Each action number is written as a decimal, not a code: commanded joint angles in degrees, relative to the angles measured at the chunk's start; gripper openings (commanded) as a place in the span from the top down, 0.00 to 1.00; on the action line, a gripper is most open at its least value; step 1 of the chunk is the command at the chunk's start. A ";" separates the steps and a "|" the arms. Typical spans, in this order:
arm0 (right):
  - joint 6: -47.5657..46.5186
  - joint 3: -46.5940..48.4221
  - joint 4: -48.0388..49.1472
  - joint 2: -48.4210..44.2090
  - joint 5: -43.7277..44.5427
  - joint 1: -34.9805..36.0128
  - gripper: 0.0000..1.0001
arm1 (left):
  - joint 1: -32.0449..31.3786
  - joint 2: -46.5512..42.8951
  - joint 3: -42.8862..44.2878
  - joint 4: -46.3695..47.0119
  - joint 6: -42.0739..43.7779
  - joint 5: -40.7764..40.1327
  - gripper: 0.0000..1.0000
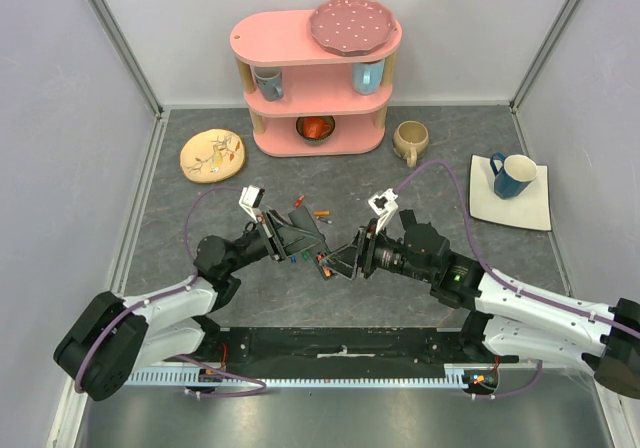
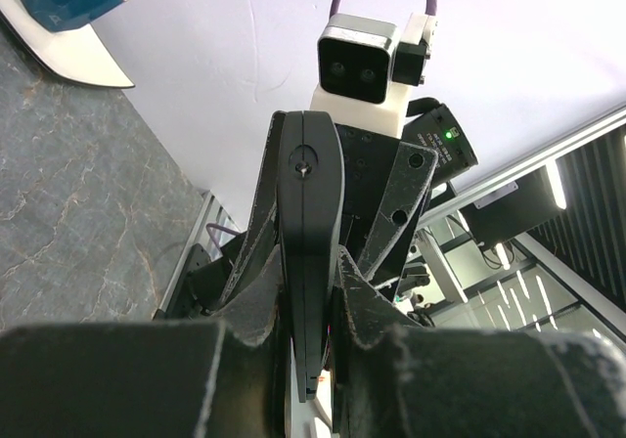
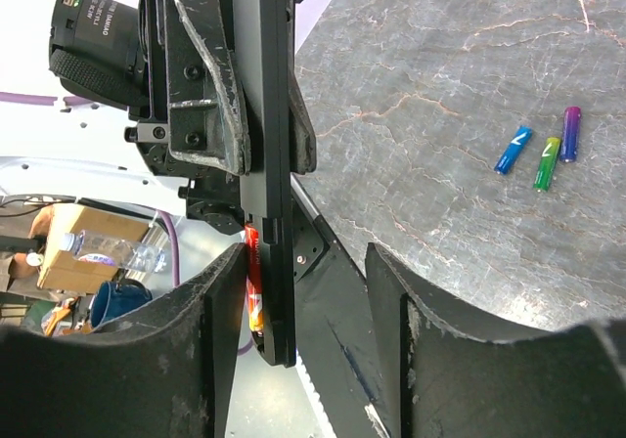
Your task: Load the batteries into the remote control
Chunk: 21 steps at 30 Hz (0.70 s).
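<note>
My left fingers [image 2: 196,379] clamp the remote [image 3: 279,311], a red battery [image 3: 254,274] sits against it between my spread right fingers [image 3: 147,360], and I judge the loose batteries [image 3: 546,162] on the bench [image 3: 440,66] are yet to load.

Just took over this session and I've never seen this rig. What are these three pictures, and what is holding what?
Two robot arms work at a grey table. The overhead picture looks down from behind them; the other two come from a camera on each wrist, so the dark shapes at the bottom are that arm's own fingers. The left gripper is clamped on the black remote control. The right gripper stands open around its end, where a red battery sits against it. A blue battery, a green battery and a purple battery lie loose on the table.
</note>
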 commanded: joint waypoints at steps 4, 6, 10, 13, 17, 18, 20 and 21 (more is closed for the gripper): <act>-0.45 -0.34 0.53 1.50 0.26 -0.32 0.46 | 0.11 -2.87 2.31 1.73 -0.88 -0.49 0.98; -0.45 -0.34 0.53 1.68 0.52 -0.32 0.48 | 0.11 -3.31 2.66 1.12 -0.79 -0.49 0.98; -0.53 -0.25 0.53 2.20 0.43 -0.32 0.50 | 0.11 -3.57 2.93 0.68 -0.61 -0.58 0.98; -0.36 0.10 0.62 2.56 -0.10 -0.41 0.44 | 0.11 -3.48 3.02 0.24 -0.35 -0.41 0.98; 0.08 0.54 0.09 1.68 0.43 -0.32 0.19 | 0.11 -3.31 2.40 -0.20 0.35 -0.41 0.98; 0.17 1.06 -0.17 1.68 0.69 -0.32 0.16 | 0.11 -3.31 2.06 -0.46 0.62 -0.32 0.98; 0.26 1.59 -0.79 0.89 0.96 -0.41 0.09 | 0.11 -3.22 1.79 -1.26 1.32 -0.41 0.98; 0.26 2.20 -0.96 0.63 0.96 -0.32 0.08 | 0.11 -3.22 1.61 -1.61 1.58 -0.41 0.98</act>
